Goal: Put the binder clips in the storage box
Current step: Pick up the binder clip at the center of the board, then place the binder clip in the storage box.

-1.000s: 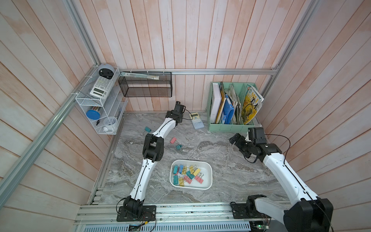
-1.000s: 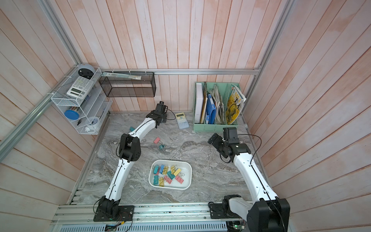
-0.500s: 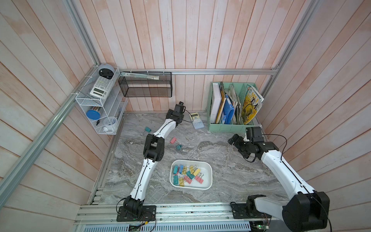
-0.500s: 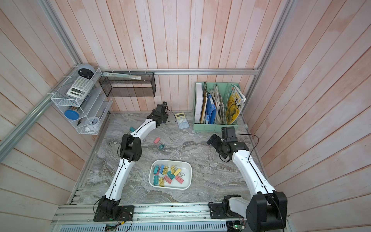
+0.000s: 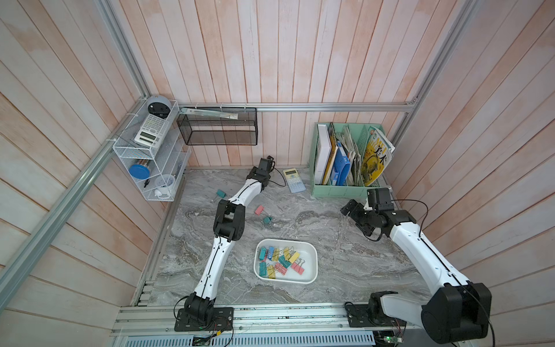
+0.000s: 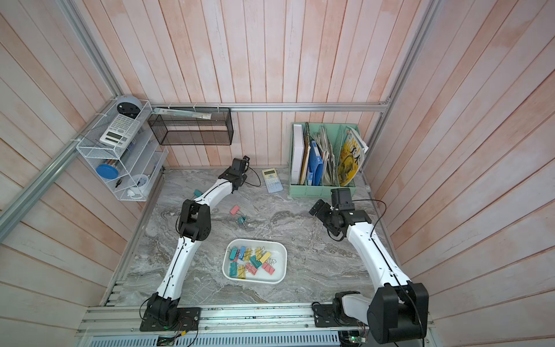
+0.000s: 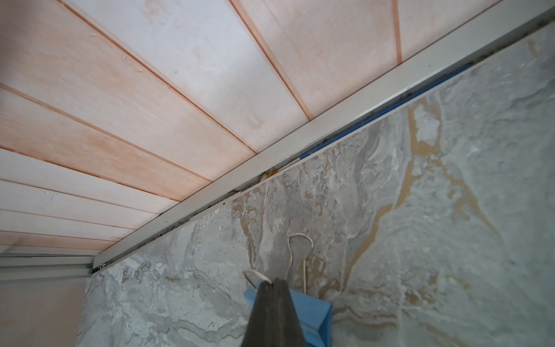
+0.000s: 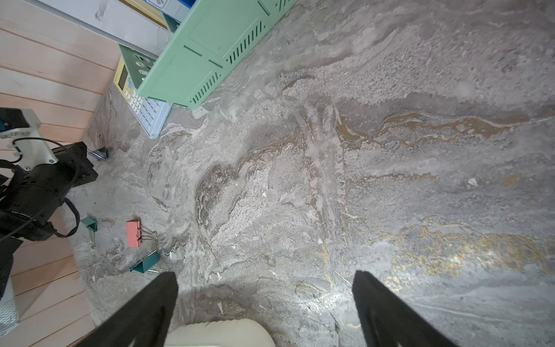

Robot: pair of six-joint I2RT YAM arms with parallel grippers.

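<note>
Against the plank wall (image 7: 180,105), left gripper (image 7: 274,282) pinches a blue clip (image 7: 315,312) on marble (image 7: 450,210); right gripper (image 8: 264,279) gapes.

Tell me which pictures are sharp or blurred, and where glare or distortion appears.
In both top views: sharp, evenly lit; the wall planks fan outward, wide-angle distortion. Left wrist view: soft; the left gripper, shut on the blue clip, is blurred. Right wrist view: pink clip sharp, open right gripper dark and soft, bright glare on the table.

Marble table (image 5: 345,255): storage box (image 5: 310,264), clips (image 5: 259,209), calculator (image 5: 294,180).
</note>
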